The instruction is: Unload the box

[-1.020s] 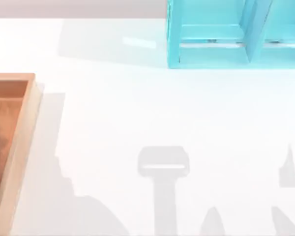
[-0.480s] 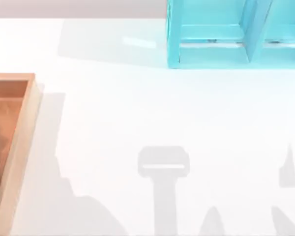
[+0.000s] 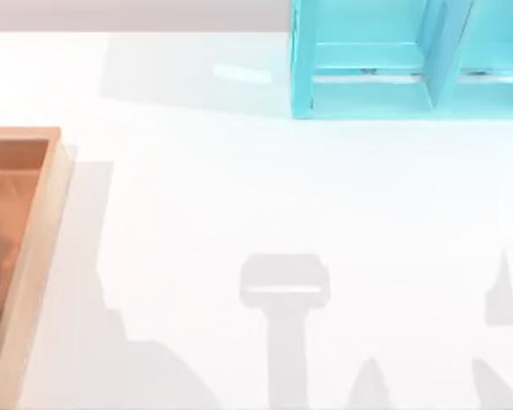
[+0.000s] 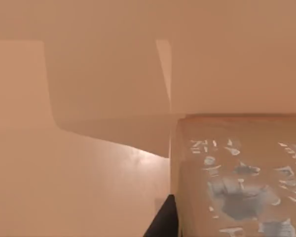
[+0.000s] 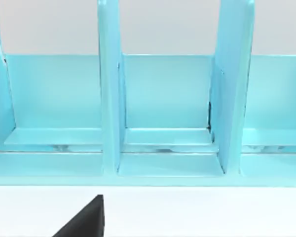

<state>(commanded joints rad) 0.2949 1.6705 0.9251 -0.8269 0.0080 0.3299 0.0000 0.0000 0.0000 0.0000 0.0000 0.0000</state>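
The box (image 3: pixel 26 256) stands at the left edge of the table (image 3: pixel 282 196), about the middle to the near part, and only its right side is in the top view. It has a thick light-tan rim and an orange-brown inside. The left wrist view looks into this orange-brown inside from very close. There, a tan block (image 4: pixel 237 173) with pale blue-grey marks on its upper face lies on the floor of the box, close to a wall. A dark tip of the left gripper (image 4: pixel 163 222) shows at the edge of that view, just beside the block. I cannot tell how far its jaws are open, or if they hold something.

At the far right of the table stands a turquoise shelf (image 3: pixel 393 60), well apart from the box. The right wrist view faces this shelf and shows its upright dividers and its compartments. A dark tip of the right gripper (image 5: pixel 86 219) shows over the white table, in front of the shelf. I cannot tell the state of its jaws either.

Grey shadows of the arms lie on the near part of the table.
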